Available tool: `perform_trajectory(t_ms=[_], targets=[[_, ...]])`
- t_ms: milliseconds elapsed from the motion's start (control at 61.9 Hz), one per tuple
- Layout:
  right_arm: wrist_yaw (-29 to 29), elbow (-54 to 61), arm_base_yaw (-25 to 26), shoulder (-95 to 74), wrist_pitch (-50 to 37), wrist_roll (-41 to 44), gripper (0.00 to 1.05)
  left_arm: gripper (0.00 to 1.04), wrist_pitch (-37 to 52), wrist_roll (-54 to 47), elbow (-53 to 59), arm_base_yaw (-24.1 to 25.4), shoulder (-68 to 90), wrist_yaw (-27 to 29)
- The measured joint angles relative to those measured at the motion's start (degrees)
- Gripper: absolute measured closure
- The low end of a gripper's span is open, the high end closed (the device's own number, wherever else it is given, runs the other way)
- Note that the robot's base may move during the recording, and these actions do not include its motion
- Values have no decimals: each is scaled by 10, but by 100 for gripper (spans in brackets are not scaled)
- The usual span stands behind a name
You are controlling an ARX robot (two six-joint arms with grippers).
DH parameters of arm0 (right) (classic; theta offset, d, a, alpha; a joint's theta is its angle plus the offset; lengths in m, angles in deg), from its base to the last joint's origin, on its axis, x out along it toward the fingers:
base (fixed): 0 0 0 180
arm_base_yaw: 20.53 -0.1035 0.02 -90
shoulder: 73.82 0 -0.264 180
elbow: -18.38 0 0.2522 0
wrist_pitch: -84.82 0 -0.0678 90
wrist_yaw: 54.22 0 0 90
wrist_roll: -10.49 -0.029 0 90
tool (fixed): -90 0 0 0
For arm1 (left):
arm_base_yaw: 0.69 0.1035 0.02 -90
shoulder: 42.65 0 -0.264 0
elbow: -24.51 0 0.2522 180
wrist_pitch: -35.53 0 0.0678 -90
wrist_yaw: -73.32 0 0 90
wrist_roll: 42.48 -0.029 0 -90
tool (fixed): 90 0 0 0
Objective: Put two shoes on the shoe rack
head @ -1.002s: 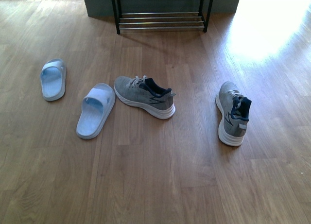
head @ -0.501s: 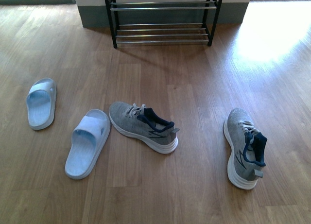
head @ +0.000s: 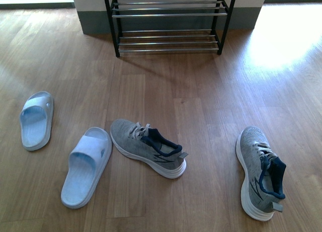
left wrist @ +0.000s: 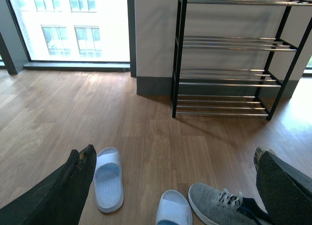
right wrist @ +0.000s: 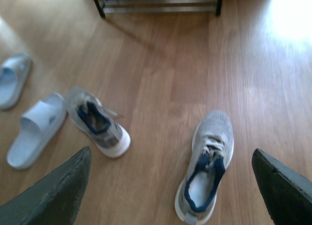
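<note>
Two grey sneakers lie on the wood floor. One sneaker (head: pixel 148 147) is in the middle and the other (head: pixel 261 172) is at the right, both short of the shoe rack (head: pixel 166 14) against the far wall. Neither arm shows in the front view. My left gripper (left wrist: pixel 175 154) is open above the floor, with the middle sneaker (left wrist: pixel 217 210) low between its fingers (left wrist: pixel 63 191). My right gripper (right wrist: pixel 170 154) is open too, and the right sneaker (right wrist: pixel 207 161) lies on the floor below, between its fingers (right wrist: pixel 58 191). Nothing is held.
Two pale blue slides (head: pixel 36 120) (head: pixel 86 166) lie left of the middle sneaker. A tall window (left wrist: pixel 68 25) stands left of the rack. Bright sunlight falls on the floor (head: pixel 287 35) at the far right.
In the front view the rack has grown and dropped further into the picture. The sneakers and slides have shifted toward the bottom edge. Nothing on the floor has been touched.
</note>
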Motion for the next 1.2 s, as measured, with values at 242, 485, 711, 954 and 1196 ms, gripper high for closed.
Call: perform_trajectory(t_ms=[242,485,711,954,1196], targets=[[83,-130,15,-449,-127,75,9,9,0,0,0,0,0,0],[136,-259,56,-697,-128,115,9,9,0,0,0,0,0,0],[140,-370,60,-765,-78,76,9,9,0,0,0,0,0,0],[128,-451,59,-806,-23,34,9,9,0,0,0,0,0,0],[113,-478,56,-831,-28,2,32,9,0,0,0,0,0,0]])
